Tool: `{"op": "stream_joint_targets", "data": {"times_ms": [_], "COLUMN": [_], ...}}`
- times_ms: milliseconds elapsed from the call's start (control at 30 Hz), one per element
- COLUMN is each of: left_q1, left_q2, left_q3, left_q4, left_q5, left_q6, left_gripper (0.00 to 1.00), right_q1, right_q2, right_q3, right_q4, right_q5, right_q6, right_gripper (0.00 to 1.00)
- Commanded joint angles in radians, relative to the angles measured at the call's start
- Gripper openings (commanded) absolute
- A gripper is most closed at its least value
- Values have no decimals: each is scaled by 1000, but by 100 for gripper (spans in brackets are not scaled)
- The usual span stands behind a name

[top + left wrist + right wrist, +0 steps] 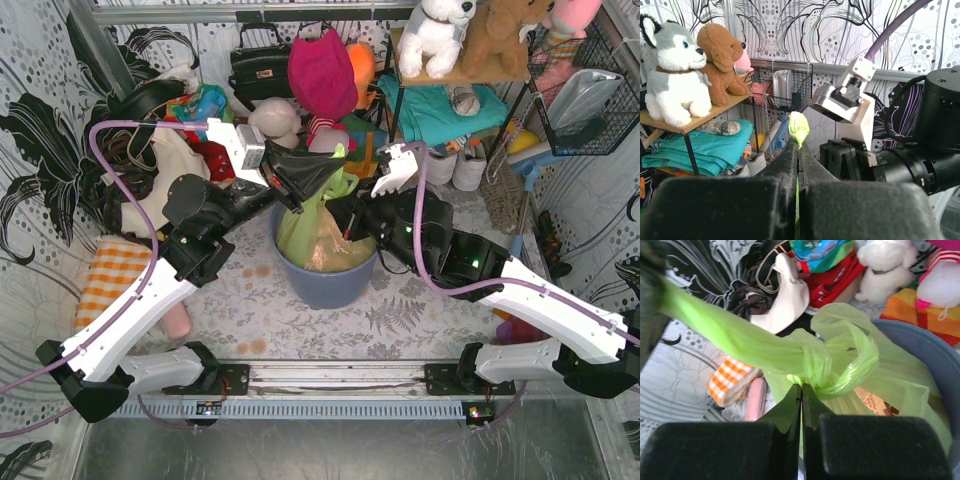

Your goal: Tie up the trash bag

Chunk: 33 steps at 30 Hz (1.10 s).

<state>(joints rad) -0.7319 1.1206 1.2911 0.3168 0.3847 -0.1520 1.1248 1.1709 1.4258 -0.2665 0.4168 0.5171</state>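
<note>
The trash bag [318,236] is thin light-green plastic with brown paper showing through; it sits in a blue-grey bin [325,278] at the table's middle. My left gripper [292,198] is shut on one twisted end of the bag; a green tip [799,128] pokes out beyond its fingertips. My right gripper [349,226] is shut on the other end right at a loose knot [822,362] in the bag's top. A taut green strand [725,327] runs from the knot up to the left.
Bags, clothes and soft toys [280,120] are piled behind the bin. A shelf [470,70] with plush animals stands at back right, with a wire basket [590,95] beside it. An orange checked cloth [112,278] lies at left. The right arm's wrist [920,160] is close to my left gripper.
</note>
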Motion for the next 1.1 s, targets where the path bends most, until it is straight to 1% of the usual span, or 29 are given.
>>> {"op": "stream_joint_targets", "data": {"times_ms": [0, 167, 267, 400, 500, 567, 767, 867, 967, 1067], "left_q1": [5, 5, 5, 6, 6, 5, 6, 5, 5, 6], "left_q2": [-13, -6, -4, -4, -3, 2, 13, 10, 2, -6], "left_q3": [5, 7, 6, 8, 11, 15, 21, 22, 19, 22], "left_q4": [17, 10, 4, 1, -1, -2, -4, -2, -3, -10], "left_q5": [-5, 7, 10, 6, 9, 13, 21, 23, 19, 18], "left_q6": [22, 20, 22, 25, 26, 25, 18, 14, 14, 17], "left_gripper": [0, 0, 0, 0, 0, 0, 0, 0, 0, 0], "right_q1": [13, 15, 16, 19, 38, 55, 101, 106, 106, 107], "right_q2": [9, 18, 46, 80, 87, 82, 91, 116, 118, 127], "right_q3": [-22, -50, -36, -14, -26, -44, -68, -50, -84, -111], "right_q4": [9, 93, 90, 52, 77, 130, 315, 299, 327, 344], "right_q5": [141, 125, 150, 239, 300, 332, 324, 393, 480, 532], "right_q6": [36, 45, 100, 207, 255, 254, 190, 189, 192, 189], "right_gripper": [0, 0, 0, 0, 0, 0, 0, 0, 0, 0]}}
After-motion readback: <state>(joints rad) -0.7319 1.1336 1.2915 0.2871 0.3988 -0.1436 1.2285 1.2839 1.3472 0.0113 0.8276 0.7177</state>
